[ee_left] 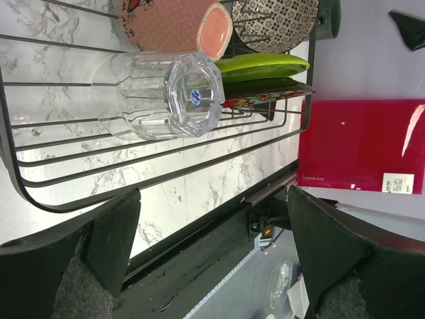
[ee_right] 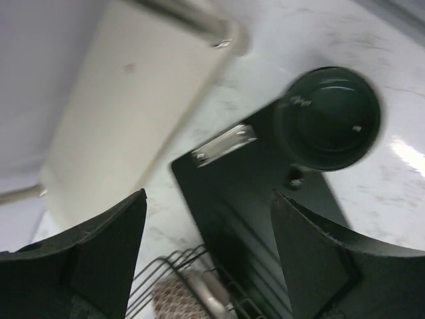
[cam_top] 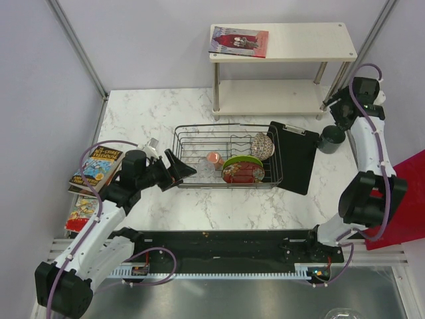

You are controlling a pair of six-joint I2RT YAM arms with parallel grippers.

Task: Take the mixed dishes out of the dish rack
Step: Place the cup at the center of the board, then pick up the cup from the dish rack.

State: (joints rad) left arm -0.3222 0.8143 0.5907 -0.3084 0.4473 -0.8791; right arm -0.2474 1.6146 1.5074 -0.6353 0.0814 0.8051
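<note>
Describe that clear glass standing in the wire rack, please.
The clear glass is a see-through tumbler with fluted sides and a thick faceted base bearing a small blue sticker. It stands upside down on the dish rack's bottom wires, base towards the left wrist camera, right beside the pink cup.

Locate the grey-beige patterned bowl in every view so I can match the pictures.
Top external: the patterned bowl stands in the far right corner of the dish rack.
Left wrist: at the top edge, right of centre, beside the pink cup.
Right wrist: blurred, at the bottom edge.
Shared landmark: the dish rack wires.
</note>
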